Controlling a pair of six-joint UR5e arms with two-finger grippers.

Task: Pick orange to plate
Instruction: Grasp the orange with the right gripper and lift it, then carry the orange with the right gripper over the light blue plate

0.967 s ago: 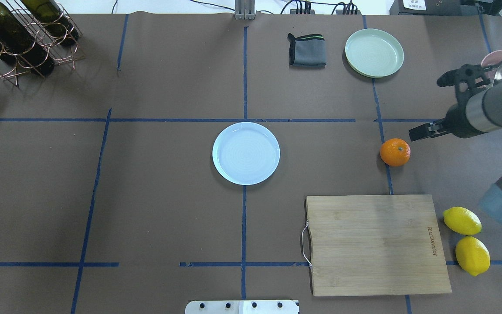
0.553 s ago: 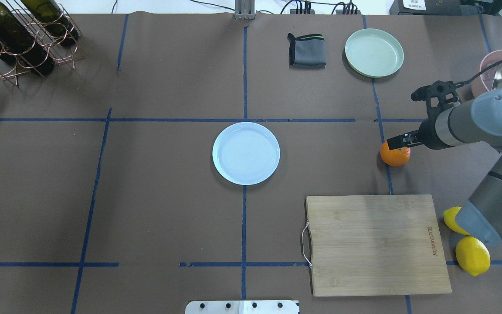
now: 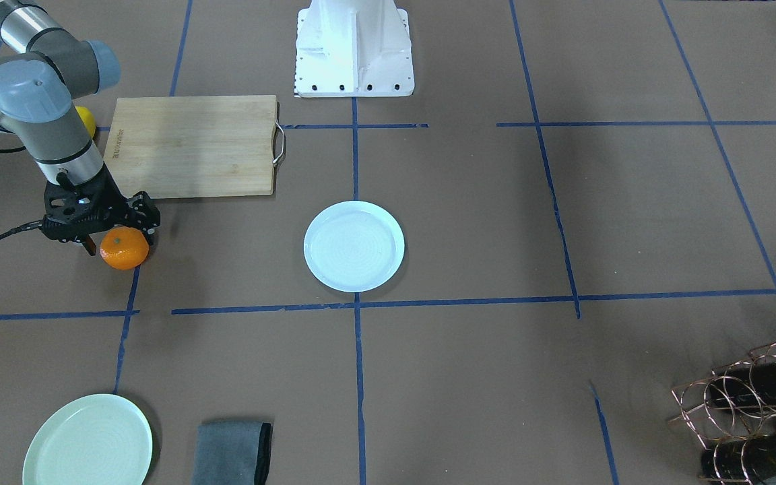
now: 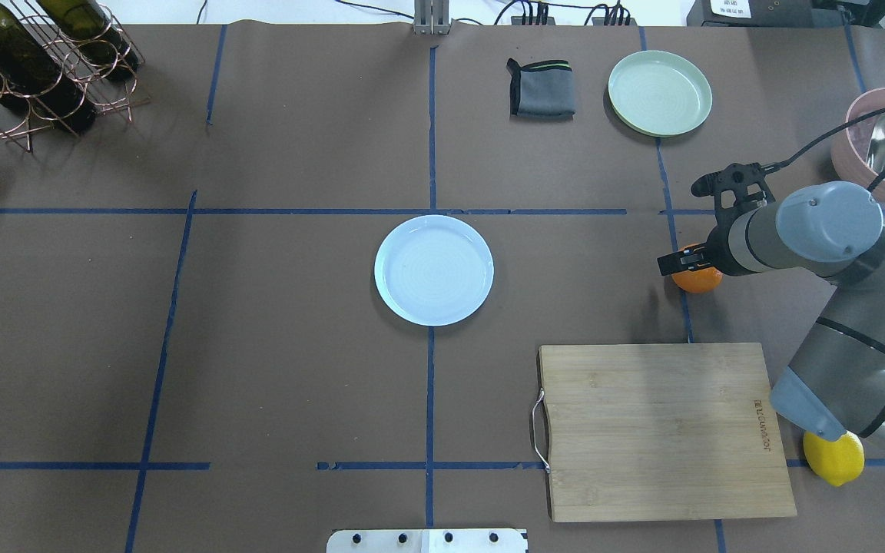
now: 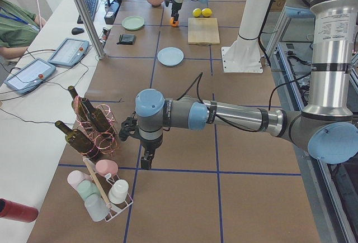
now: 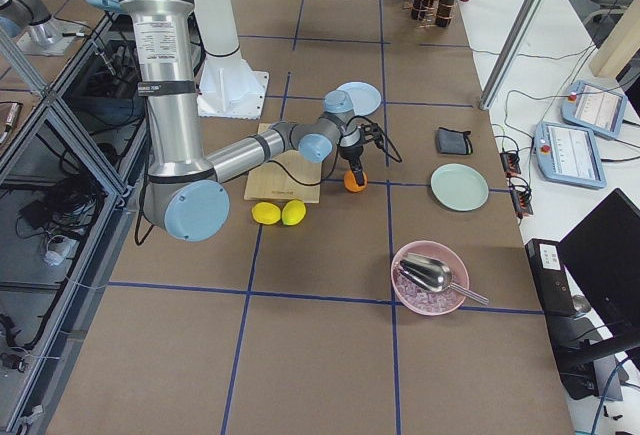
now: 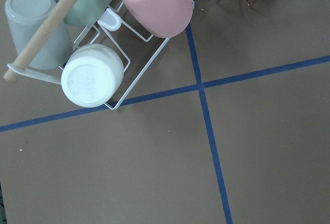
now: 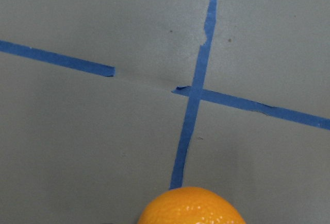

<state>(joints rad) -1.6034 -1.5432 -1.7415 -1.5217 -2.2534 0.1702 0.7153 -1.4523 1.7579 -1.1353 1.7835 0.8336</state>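
Observation:
The orange (image 4: pixel 699 281) lies on a blue tape line on the table's right side, also seen from the front (image 3: pixel 125 250) and at the lower edge of the right wrist view (image 8: pixel 192 207). My right gripper (image 3: pixel 119 240) hangs right over it, open, with a finger on each side; from overhead it (image 4: pixel 690 263) covers the fruit's top. The white plate (image 4: pixel 433 269) sits bare at mid table, well left of the orange. My left gripper (image 5: pixel 146 162) shows only in the exterior left view, near a bottle rack; I cannot tell whether it is open or shut.
A wooden cutting board (image 4: pixel 661 430) lies just in front of the orange, and a lemon (image 4: pixel 834 458) peeks out under my right arm. Behind are a mint-green plate (image 4: pixel 659 92), a grey cloth (image 4: pixel 541 88) and a pink bowl (image 4: pixel 865 115). A cup rack (image 7: pixel 93 54) is below my left wrist.
My right arm swung left and down from beside the pink bowl until its gripper is over the orange. Its elbow now hides one lemon. The orange and plate stayed put.

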